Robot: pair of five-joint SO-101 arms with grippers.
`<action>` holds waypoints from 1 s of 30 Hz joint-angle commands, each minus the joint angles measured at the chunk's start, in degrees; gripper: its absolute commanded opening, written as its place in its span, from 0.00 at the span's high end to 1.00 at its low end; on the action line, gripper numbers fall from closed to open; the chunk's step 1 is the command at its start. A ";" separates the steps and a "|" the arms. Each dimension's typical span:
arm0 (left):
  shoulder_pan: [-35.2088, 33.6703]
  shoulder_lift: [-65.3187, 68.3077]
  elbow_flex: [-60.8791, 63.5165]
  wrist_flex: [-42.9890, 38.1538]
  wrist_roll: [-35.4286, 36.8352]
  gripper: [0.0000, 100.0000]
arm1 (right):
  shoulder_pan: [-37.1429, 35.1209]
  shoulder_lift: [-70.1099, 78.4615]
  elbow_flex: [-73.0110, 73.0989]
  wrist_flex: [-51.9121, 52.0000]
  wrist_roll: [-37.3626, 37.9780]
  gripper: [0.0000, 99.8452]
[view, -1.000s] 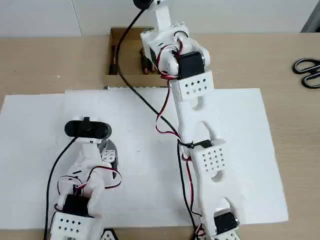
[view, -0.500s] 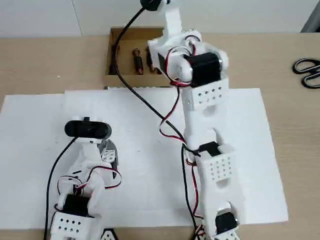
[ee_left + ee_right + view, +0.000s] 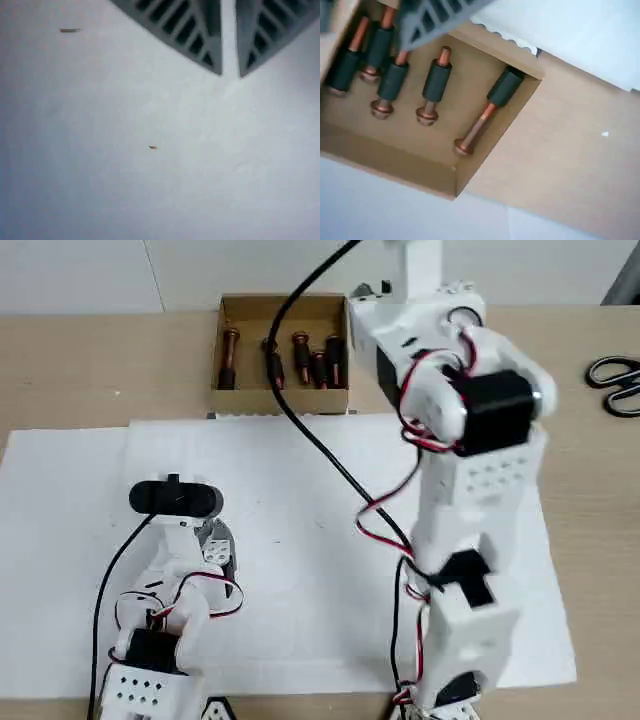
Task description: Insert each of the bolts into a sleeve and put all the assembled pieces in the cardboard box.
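The cardboard box (image 3: 280,400) stands at the far edge of the table, just beyond the white paper. Several copper bolts in black sleeves (image 3: 300,355) lie side by side inside it. From the right wrist view the box wall (image 3: 395,170) and the sleeved bolts (image 3: 434,82) are close below, one longer piece (image 3: 490,112) lying in the corner. My right gripper (image 3: 420,30) hovers over the box with nothing seen in it; its arm (image 3: 470,410) rises high beside the box. Down near the front left, my left gripper (image 3: 229,75) is shut and empty, tips on the paper (image 3: 222,550).
The white paper sheet (image 3: 80,540) covers most of the table in front of the box. A pair of scissors (image 3: 615,385) lies at the far right edge. The right arm's black cable (image 3: 320,450) trails across the paper.
The right arm has lifted and swung to the right, away from the box, uncovering the sleeved bolts inside. The left arm has stayed still.
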 commanded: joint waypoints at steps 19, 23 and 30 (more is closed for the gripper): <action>-0.44 -0.44 -0.31 -1.32 -0.18 0.99 | 1.01 -46.99 54.24 -0.22 -7.56 0.99; -0.44 -0.44 -0.31 -1.32 -0.18 0.99 | 3.21 -55.34 69.01 -0.92 -10.46 0.99; -0.44 -0.44 -0.31 -1.32 -0.18 0.99 | 8.75 -71.87 97.41 -10.77 -10.99 0.99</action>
